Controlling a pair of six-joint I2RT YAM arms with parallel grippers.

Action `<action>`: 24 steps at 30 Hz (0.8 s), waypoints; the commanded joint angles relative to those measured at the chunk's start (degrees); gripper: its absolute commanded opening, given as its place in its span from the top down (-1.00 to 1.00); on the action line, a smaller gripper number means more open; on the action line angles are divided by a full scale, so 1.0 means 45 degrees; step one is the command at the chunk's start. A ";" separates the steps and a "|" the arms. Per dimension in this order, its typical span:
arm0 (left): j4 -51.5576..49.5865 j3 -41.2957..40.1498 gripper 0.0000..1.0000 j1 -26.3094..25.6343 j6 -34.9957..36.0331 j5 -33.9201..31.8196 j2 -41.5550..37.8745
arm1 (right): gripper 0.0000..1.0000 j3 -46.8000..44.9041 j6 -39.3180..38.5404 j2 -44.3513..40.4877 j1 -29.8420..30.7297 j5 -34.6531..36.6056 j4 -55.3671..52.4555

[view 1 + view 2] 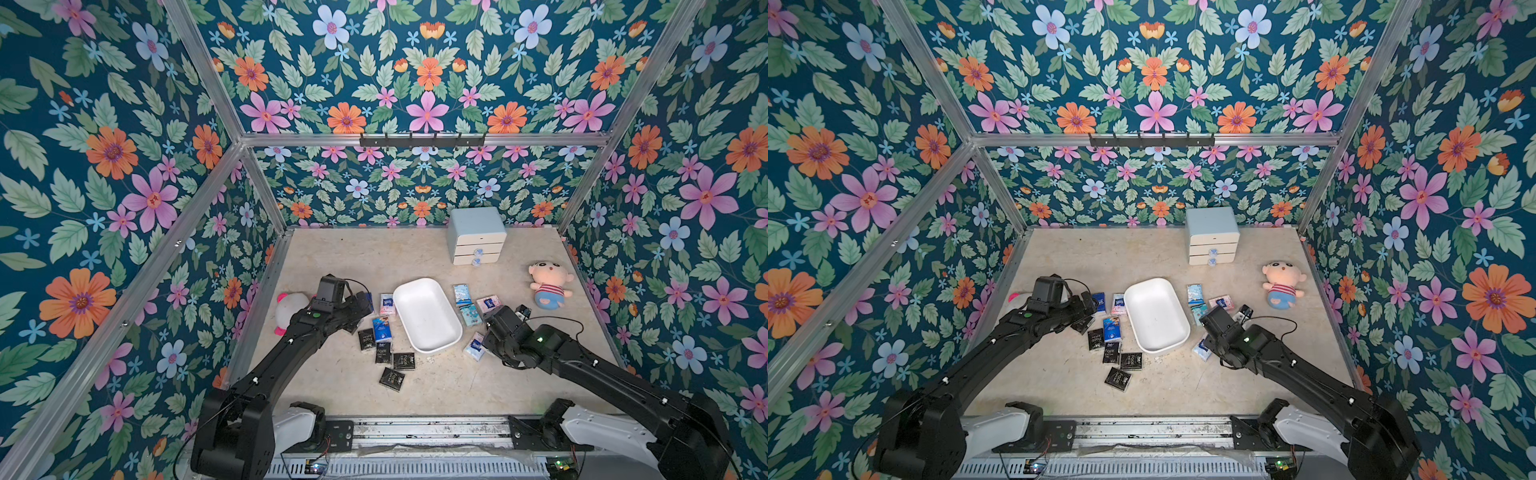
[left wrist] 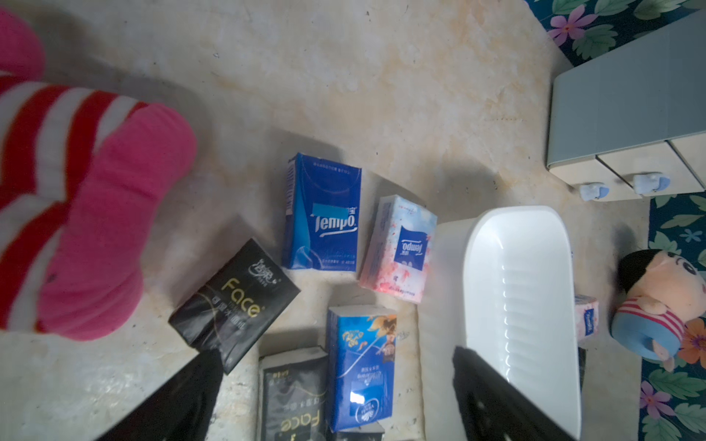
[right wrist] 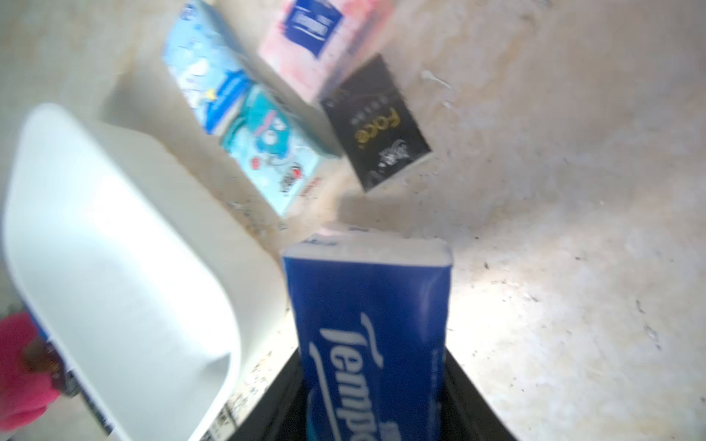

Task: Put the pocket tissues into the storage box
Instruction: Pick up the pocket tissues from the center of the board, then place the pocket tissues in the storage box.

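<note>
The white storage box (image 1: 428,320) lies empty mid-table. Pocket tissues lie on both sides of it: several black packets (image 1: 392,379) and blue ones (image 1: 380,328) to its left, light blue (image 1: 461,289) and pink (image 1: 487,303) ones to its right. My left gripper (image 2: 340,412) is open above a black packet (image 2: 294,401) and a blue one (image 2: 361,366), touching neither. In the right wrist view my right gripper (image 3: 374,420) has its fingers against both sides of a dark blue packet (image 3: 370,324), just right of the box (image 3: 114,267). A paler packet (image 1: 473,347) shows under that gripper.
A pale blue drawer cabinet (image 1: 476,235) stands at the back. A striped plush doll (image 1: 548,286) lies at the right, and a pink and white plush (image 1: 291,309) lies by my left arm. Flowered walls close in the table on three sides.
</note>
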 commanded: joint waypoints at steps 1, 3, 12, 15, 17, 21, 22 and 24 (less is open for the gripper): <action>0.0172 0.0512 -0.99 0.0007 -0.0118 0.0127 0.0356 | 0.01 0.1299 -0.2752 0.0709 0.0005 0.0030 -0.0119; 0.0284 0.0459 -0.99 0.0015 -0.0565 -0.0019 0.0292 | 0.01 0.2534 -0.4332 0.1851 0.0004 -0.0248 -0.0013; 0.0520 0.0049 -0.99 -0.0007 -0.2631 -0.1032 -0.0357 | -0.02 0.7069 -0.9586 0.6703 0.0010 -0.1970 0.0714; 0.0310 -0.0186 -0.99 -0.0047 -0.3116 -0.1447 -0.1018 | -0.02 0.8046 -1.0531 0.8133 0.0006 -0.2554 0.0885; -0.0023 -0.0454 -0.99 -0.0064 -0.3480 -0.1858 -0.1589 | -0.03 0.8554 -1.0886 0.8870 0.0005 -0.3050 0.1060; -0.0500 -0.1099 -0.99 -0.0091 -0.4198 -0.2380 -0.2857 | -0.03 0.9258 -1.1216 1.0051 0.0025 -0.4254 0.1349; -0.0587 -0.1242 -0.99 -0.0081 -0.4335 -0.2443 -0.3103 | -0.03 0.9341 -1.1274 1.0227 0.0054 -0.4457 0.1399; -0.0668 -0.1555 -0.99 -0.0107 -0.4601 -0.2505 -0.3529 | -0.03 0.9469 -1.1362 1.0592 0.0090 -0.4750 0.1574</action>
